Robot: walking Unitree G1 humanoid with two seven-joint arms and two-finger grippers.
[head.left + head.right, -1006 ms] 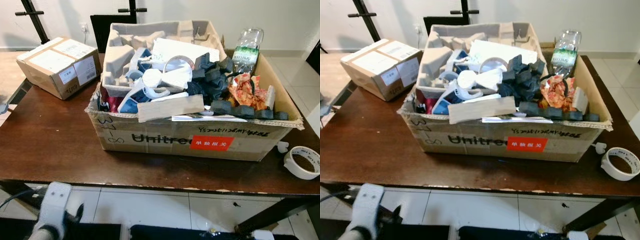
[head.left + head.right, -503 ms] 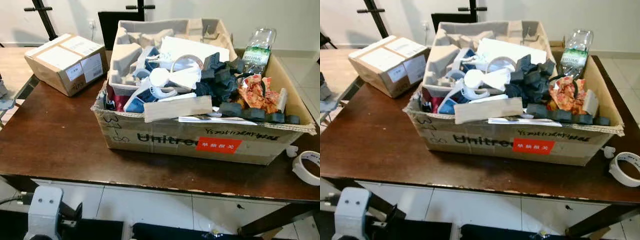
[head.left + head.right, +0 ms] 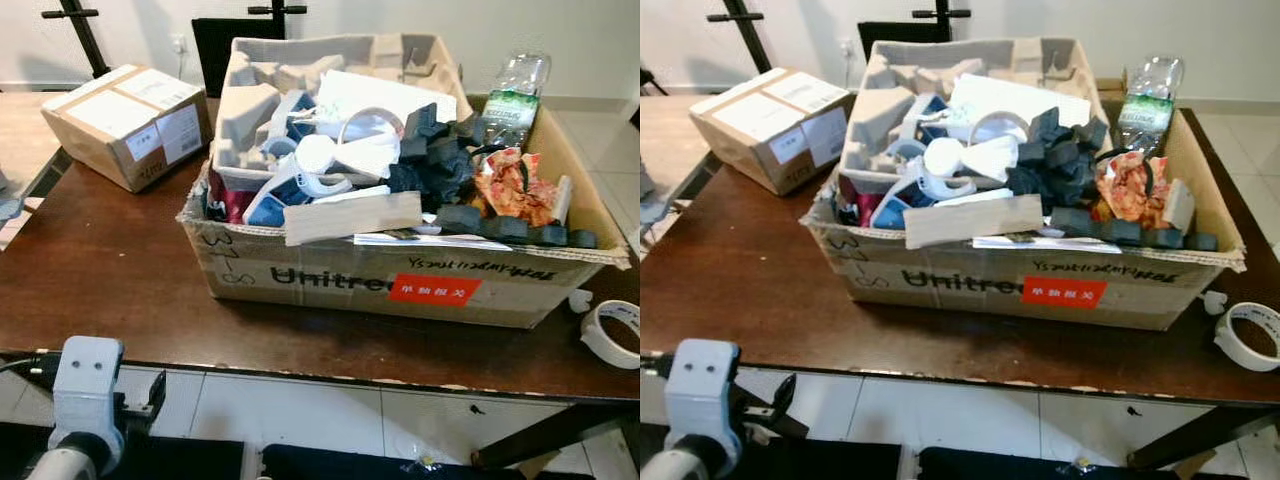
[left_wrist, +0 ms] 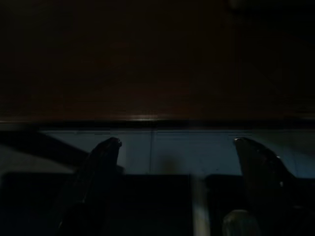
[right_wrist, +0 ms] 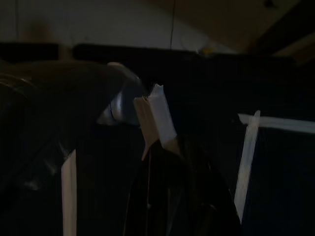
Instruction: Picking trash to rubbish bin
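- Up front in the head views, a brown table [image 3: 100,270] carries a large open cardboard box [image 3: 330,285] printed "Unitree" with a red label. It is heaped with trash: moulded pulp packing [image 3: 250,100], white plastic pieces [image 3: 330,160], black foam blocks [image 3: 440,165], a crumpled orange wrapper [image 3: 510,185] and a clear plastic bottle [image 3: 515,95] at its far right corner.
- A smaller taped carton [image 3: 125,120] sits on the table's far left; a tape roll [image 3: 612,335] lies just beside the big box's right end.
- The left arm [image 3: 85,385] shows below the table edge, higher and nearer the edge than a second ago; the camera has also shifted slightly.
- Left wrist view, very dark: the left gripper [image 4: 179,157] has its fingers spread apart and empty, under the table's edge.
- Right wrist view: dim black plastic with pale tape strips [image 5: 246,157]; I cannot tell the right gripper's state.
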